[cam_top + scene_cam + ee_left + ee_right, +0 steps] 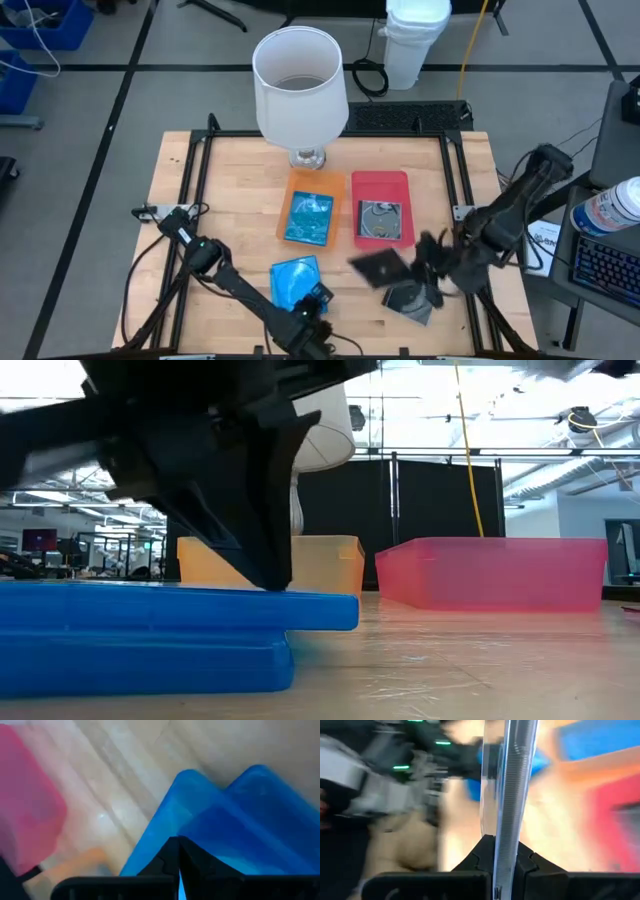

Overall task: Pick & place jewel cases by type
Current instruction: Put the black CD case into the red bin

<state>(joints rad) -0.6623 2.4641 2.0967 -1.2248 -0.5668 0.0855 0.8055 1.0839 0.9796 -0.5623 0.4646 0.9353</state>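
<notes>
Two translucent blue jewel cases (293,279) lie stacked near the table's near edge, the upper one (180,608) offset over the lower (140,660). My left gripper (313,301) is shut, its tips down on the upper case. My right gripper (428,268) is shut on a dark grey jewel case (380,266) to the right of the stack. Another dark case (412,302) lies flat on the table below it. One blue case (308,217) lies in the orange tray (335,185). A clear case with a silvery disc (380,222) lies in the red tray (382,183). My left gripper comes down from above, and its shut fingertips (272,582) rest on the top face of the upper blue case (170,825), near its edge. That case lies flat on the lower blue case. My right gripper pinches the dark grey case by one edge (506,827) between its two fingers, reaching in slanted downward from the table's right. The case lies roughly flat, reaching out toward the table's left.
A table lamp with a white shade (300,68) stands just behind the orange tray. A black frame (195,180) runs along the table's sides. Bare wood lies left of the trays (230,210). In the low view the orange tray (320,565) and red tray (490,572) stand behind the blue stack.
</notes>
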